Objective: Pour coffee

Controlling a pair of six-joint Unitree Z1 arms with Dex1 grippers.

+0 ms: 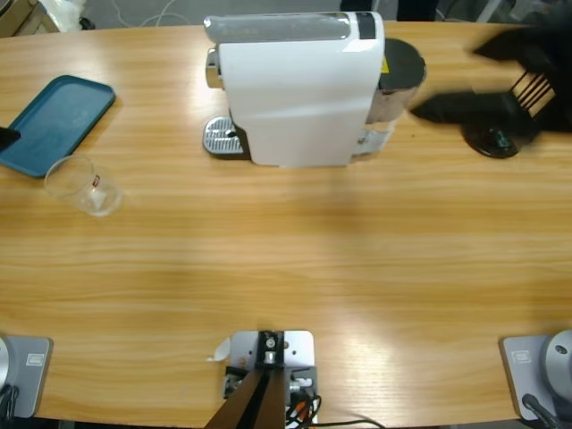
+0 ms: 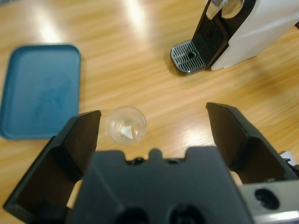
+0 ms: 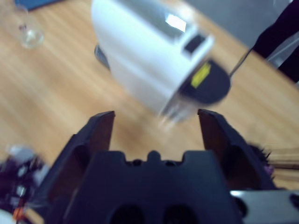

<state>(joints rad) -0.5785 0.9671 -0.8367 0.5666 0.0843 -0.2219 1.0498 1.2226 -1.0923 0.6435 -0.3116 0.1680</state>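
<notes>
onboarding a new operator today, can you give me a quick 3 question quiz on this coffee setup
1. True or false: the glass tumbler stands on the blue tray.
2. What does the left gripper hold? A) the tumbler B) nothing C) the tray
3. Fill in: the drip grate belongs to the white ____.

Key:
1. False; it stands on the table beside the tray.
2. B; its jaws are open above the tumbler.
3. Coffee machine.

Wooden table (image 1: 295,268) carries coffee machine (image 1: 299,89), tray (image 1: 54,121), tumbler (image 1: 80,183).
</notes>
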